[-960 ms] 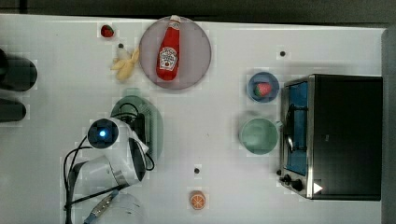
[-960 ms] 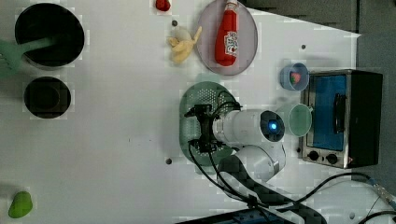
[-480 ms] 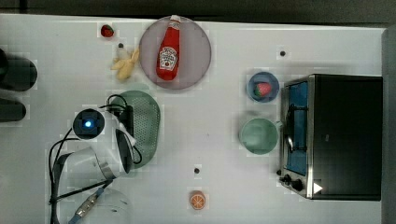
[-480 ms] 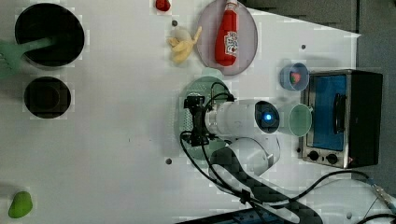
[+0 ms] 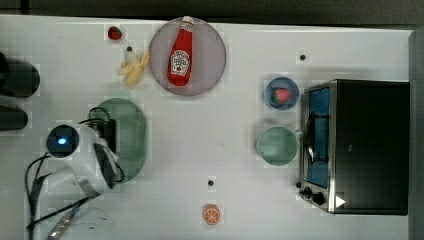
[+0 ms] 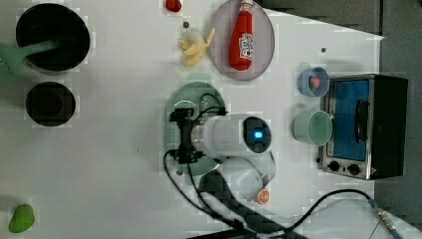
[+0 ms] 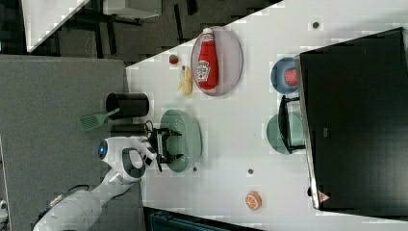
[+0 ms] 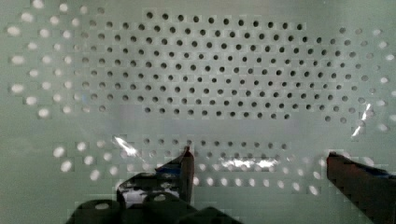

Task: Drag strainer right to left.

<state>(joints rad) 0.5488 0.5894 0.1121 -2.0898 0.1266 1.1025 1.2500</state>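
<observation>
The pale sage-green oval strainer lies on the white table, left of centre in the top view, below the banana. It also appears as the strainer in the left view and the strainer in the right view. My gripper reaches down into the strainer's left half in the top view. At the wrist, the perforated strainer lies right under the camera. There my gripper is open, its dark fingertips spread wide and resting against the holed surface. The gripper hides part of the strainer.
A ketchup bottle lies on a round grey-pink plate, with a banana and a strawberry nearby. A green cup, a blue bowl and a toaster oven stand at the top view's right. Black pots sit at its left edge.
The arm and the strainer have slid together toward the top view's left, away from the cup and oven. The gripper stays in the strainer.
</observation>
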